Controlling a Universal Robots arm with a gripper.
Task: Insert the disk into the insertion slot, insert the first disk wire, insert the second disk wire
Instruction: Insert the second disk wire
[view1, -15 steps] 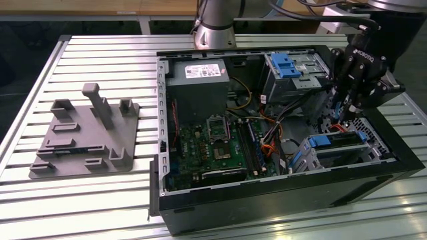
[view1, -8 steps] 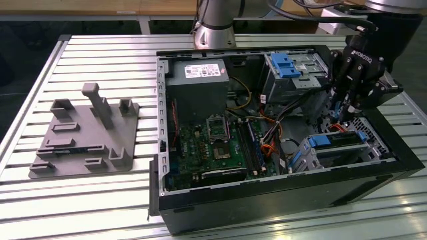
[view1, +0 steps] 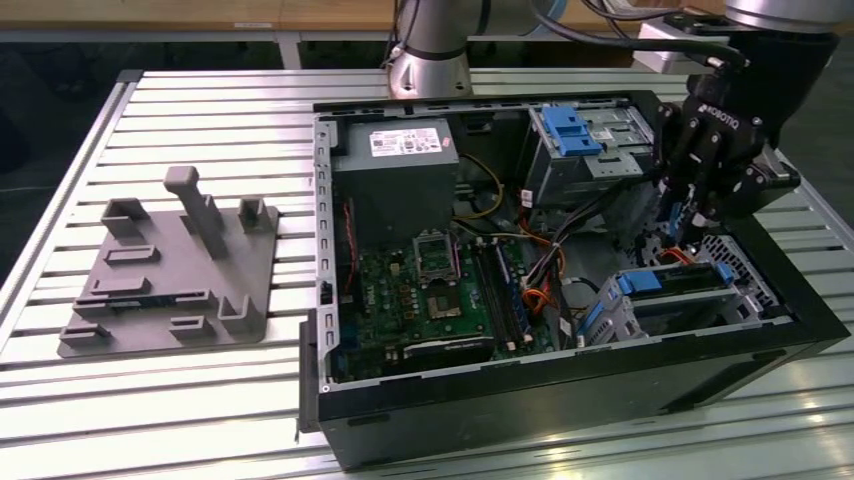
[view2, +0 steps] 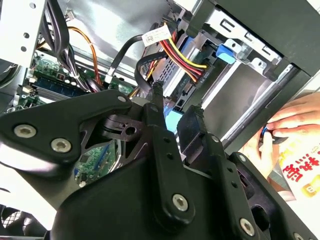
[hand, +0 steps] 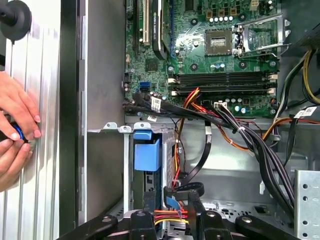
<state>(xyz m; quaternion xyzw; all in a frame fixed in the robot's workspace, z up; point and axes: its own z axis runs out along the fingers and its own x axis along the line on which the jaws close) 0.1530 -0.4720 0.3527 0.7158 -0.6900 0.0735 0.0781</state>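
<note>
Working down from the biggest thing, we have the black computer case (view1: 561, 390) lying open on the slatted table (view1: 200, 400), and our gripper (view1: 681, 215) lowered into it beside the low grey insertion slot (view1: 747, 300). Ahead of the fingers, the disk (hand: 147, 155) already sits in that slot, its blue carrier showing at the open end. Between the fingers (hand: 144, 202) in the first wrist view we see a small blue connector (hand: 172, 205) with a bundle of red, yellow and black wires (hand: 170, 216) trailing from it; the fingers are partly open around that connector, and any contact is hard to make out. We judge the main risk to be misalignment: if the plug meets the disk's socket tilted or offset, pushing would bend pins or make the plug slip in the grip. A second risk is the loose black cables (hand: 250, 140) crossing to one side of the fingers, which could snag the gripper or drag on the wire. Off to the other side of the fingers, outside the case wall, a person's hands (hand: 15, 130) rest on the table, close enough that a sideways swing would be a hazard.
</note>
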